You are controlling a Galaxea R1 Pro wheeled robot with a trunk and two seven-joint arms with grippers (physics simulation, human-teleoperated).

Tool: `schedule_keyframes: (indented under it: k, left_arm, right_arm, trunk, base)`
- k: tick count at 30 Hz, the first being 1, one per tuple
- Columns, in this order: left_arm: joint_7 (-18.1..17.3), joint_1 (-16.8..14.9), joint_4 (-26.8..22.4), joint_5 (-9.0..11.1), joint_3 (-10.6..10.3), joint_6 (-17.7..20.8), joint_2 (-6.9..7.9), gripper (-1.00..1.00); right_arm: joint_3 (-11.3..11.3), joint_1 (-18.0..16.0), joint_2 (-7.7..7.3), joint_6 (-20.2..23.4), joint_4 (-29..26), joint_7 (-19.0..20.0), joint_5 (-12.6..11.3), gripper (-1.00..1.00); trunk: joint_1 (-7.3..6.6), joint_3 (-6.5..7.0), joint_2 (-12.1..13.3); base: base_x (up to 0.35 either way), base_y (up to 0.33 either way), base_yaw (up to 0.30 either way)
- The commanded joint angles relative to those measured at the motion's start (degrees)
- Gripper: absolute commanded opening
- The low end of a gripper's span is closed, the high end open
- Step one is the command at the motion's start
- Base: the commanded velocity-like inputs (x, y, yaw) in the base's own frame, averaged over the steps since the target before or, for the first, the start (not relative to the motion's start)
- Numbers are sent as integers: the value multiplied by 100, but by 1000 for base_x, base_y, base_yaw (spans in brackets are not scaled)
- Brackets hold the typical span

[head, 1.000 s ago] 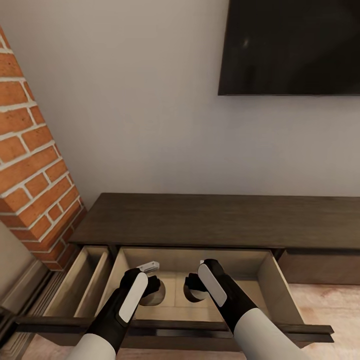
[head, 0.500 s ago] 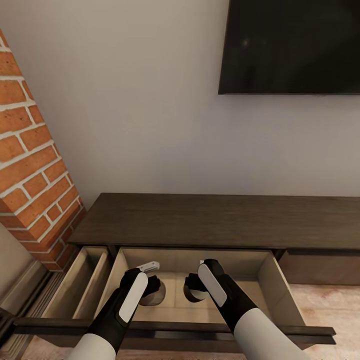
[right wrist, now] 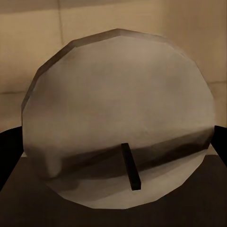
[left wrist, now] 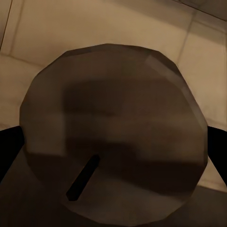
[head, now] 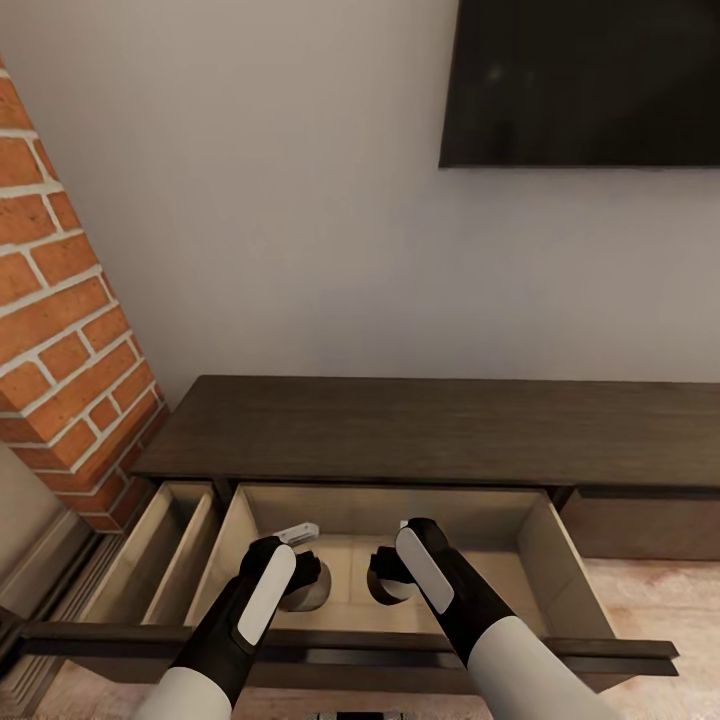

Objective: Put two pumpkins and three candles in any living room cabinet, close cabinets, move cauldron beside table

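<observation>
- Head view: both arms reach into the open middle drawer (head: 520, 560) of the dark-brown cabinet (head: 400, 430). The left gripper (head: 300, 585) and right gripper (head: 385, 580) each sit over a rounded shape inside the drawer, at about 6 o'clock in the picture.
- Left wrist view: a candle (left wrist: 113, 132), a faceted tan disc with a dark wick slit, sits between the dark jaws, which flank it at 3 and 9 o'clock, apparently pinching it.
- Right wrist view: a second candle (right wrist: 118, 118), paler, likewise held between the jaws.
- Judgement: stubby, stiff, light wax cylinders; smooth sides may slip, so hold them across the middle.
</observation>
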Motion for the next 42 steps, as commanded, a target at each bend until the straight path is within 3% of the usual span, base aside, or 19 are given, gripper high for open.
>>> schedule_keyframes:
  k: [1,8,9,17,18,29,35,42]
  left_arm:
    - [0,-1,0,-3,-1,-7,0,-100]
    - [3,-1,-2,-24,-1,-30,0,-100]
    - [5,-1,-2,-25,-1,-31,0,-100]
    - [9,-1,-2,-28,-1,-35,0,-100]
    - [9,-1,-4,-28,-1,-34,0,100]
    - [4,-1,-55,-13,1,-15,0,100]
    - [-8,-8,-268,30,52,36,0,100]
    - [-9,-62,-391,34,140,235,0,100]
  right_arm:
    - [0,-1,0,-4,-1,0,0,-100]
    - [0,-1,0,-4,2,0,0,-100]
    - [0,-1,0,-4,5,0,0,100]
    - [0,-1,0,-4,7,0,0,100]
    - [0,-1,0,-4,7,0,0,100]
    - [0,-1,0,-4,7,0,0,100]
    - [0,-1,0,-4,0,0,2,100]
    - [-9,-1,0,-4,-28,0,1,100]
  trunk:
    - [2,-23,-2]
    - [10,-89,-6]
    - [10,-89,-6]
    - [10,-89,-6]
    - [10,-89,-6]
    - [7,-67,-5]
    - [-8,66,3]
    - [-162,192,284]
  base:
    - [0,0,0]
    - [0,0,0]
    - [0,0,0]
    - [0,0,0]
    - [0,0,0]
    - [0,0,0]
    - [0,0,0]
    - [-70,0,0]
